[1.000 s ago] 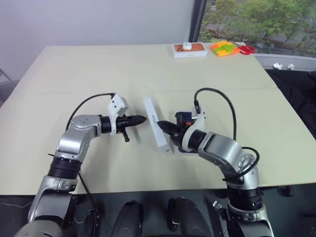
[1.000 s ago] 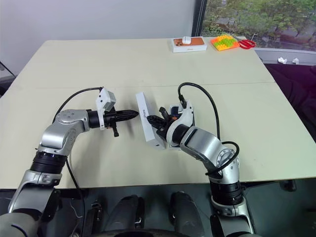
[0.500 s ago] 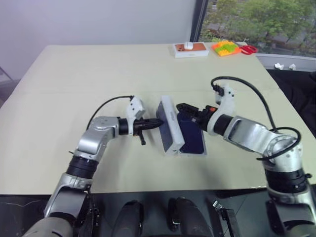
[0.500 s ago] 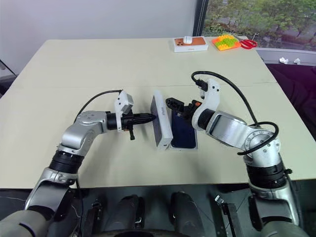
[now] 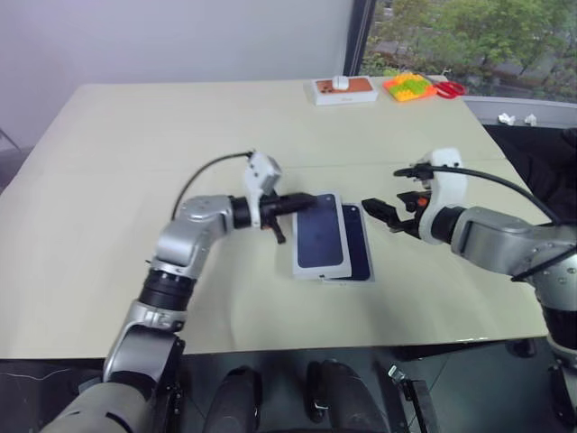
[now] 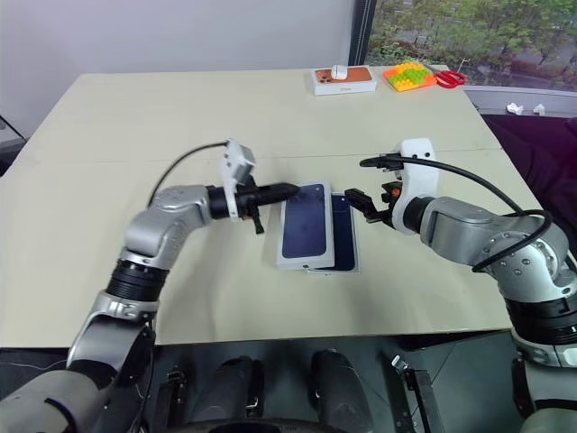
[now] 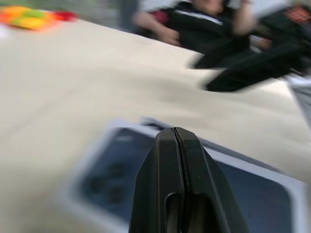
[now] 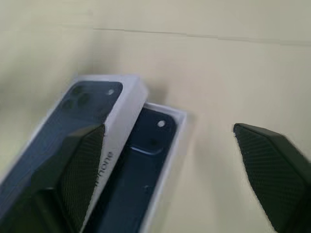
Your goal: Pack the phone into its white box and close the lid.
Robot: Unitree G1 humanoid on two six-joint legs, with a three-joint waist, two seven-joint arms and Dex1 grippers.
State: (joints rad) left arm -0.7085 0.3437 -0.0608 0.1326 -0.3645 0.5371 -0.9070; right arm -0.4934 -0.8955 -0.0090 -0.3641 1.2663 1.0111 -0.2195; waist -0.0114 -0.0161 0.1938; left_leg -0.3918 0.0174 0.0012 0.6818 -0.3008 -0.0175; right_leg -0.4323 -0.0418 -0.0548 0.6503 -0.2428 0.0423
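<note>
Showing grey writing on the side wall of the white cardboard lid with a dark blue phone picture (image 8: 73, 145), too blurred to read. Lying tilted over the slim dark blue phone (image 8: 141, 160) inside the shallow white box (image 8: 170, 160). Left gripper (image 5: 311, 200): clenched, level, tip at lid's edge. Right gripper (image 5: 377, 215): fingers spread wide, empty, just beside box.

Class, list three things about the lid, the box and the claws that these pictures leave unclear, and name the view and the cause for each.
1. Left eye view: the lid covers the left part of the white box, so how far it is seated is unclear.
2. Right wrist view: the lid hides much of the phone, and the bottom edge cuts it off.
3. Left wrist view: blur hides whether the shut left claw touches the lid.
</note>
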